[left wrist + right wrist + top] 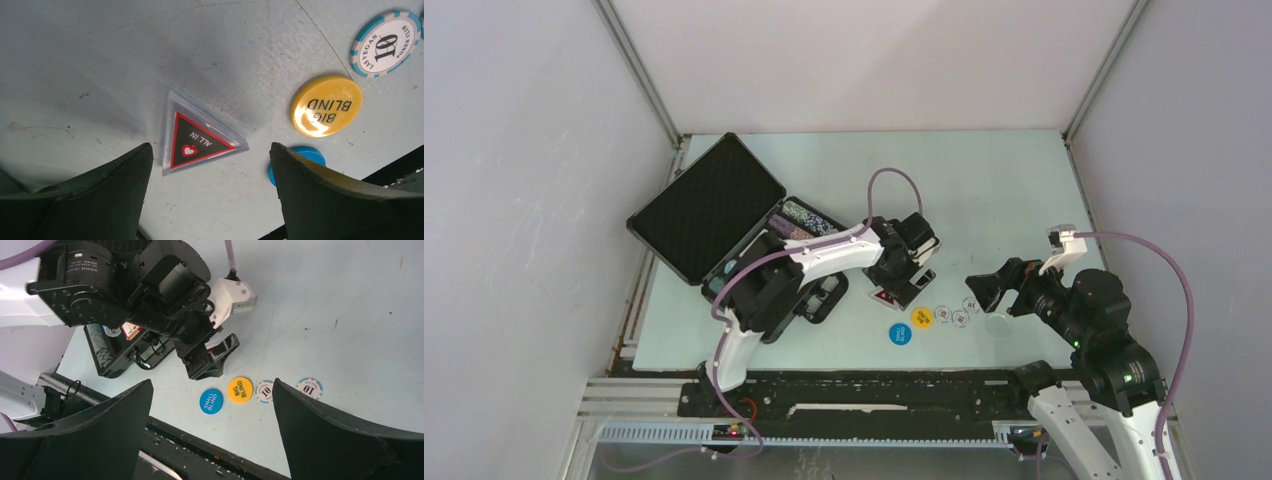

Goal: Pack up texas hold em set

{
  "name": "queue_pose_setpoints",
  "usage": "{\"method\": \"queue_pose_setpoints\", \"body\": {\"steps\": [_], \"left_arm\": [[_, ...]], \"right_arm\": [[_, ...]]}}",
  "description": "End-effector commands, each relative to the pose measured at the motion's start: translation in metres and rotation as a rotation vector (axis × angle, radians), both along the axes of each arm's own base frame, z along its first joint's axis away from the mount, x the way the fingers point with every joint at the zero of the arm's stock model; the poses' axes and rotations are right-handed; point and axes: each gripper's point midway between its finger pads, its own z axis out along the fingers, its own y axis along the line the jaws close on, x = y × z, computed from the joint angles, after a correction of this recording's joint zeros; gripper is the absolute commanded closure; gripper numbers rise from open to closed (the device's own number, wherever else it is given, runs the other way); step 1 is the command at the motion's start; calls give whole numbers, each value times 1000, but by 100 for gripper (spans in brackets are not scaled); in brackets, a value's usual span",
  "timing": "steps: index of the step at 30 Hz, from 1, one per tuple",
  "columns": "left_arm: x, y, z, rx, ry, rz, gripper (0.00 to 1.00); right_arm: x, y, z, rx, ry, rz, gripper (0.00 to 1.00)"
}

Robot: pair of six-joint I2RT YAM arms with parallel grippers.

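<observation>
The black briefcase [709, 205] lies open at the left, with rows of poker chips [809, 220] in its base. My left gripper [902, 283] is open and empty, low over the clear triangular "ALL IN" marker [197, 137], which lies flat on the table between the fingers. The yellow "BIG BLIND" disc [326, 105] and blue "SMALL BLIND" disc [211, 401] lie just right of it. Three loose chips [959, 313] lie further right. My right gripper [984, 290] is open and empty, above the table right of the chips. The card decks do not show clearly.
The table's near edge with a black rail [874, 390] runs just below the discs. The left arm [150, 295] reaches over the briefcase's front [107, 352]. Grey walls close in the table on three sides.
</observation>
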Motion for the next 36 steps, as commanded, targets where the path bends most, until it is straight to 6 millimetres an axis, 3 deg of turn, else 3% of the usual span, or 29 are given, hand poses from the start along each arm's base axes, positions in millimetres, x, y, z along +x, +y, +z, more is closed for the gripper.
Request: {"method": "queue_pose_setpoints", "body": {"steps": [1, 8, 11, 31, 36], "left_arm": [[2, -8, 11, -11, -29, -30, 8], [-6, 2, 4, 32, -7, -73, 11], [-5, 1, 3, 35, -10, -80, 15], [-1, -4, -6, 55, 2, -112, 15], [0, -2, -7, 74, -6, -91, 20]], "right_arm": [[0, 3, 7, 12, -37, 16, 0], [0, 3, 8, 11, -39, 15, 0], [0, 2, 7, 13, -36, 12, 0], [1, 2, 6, 10, -33, 10, 0], [1, 2, 6, 10, -32, 10, 0]]}}
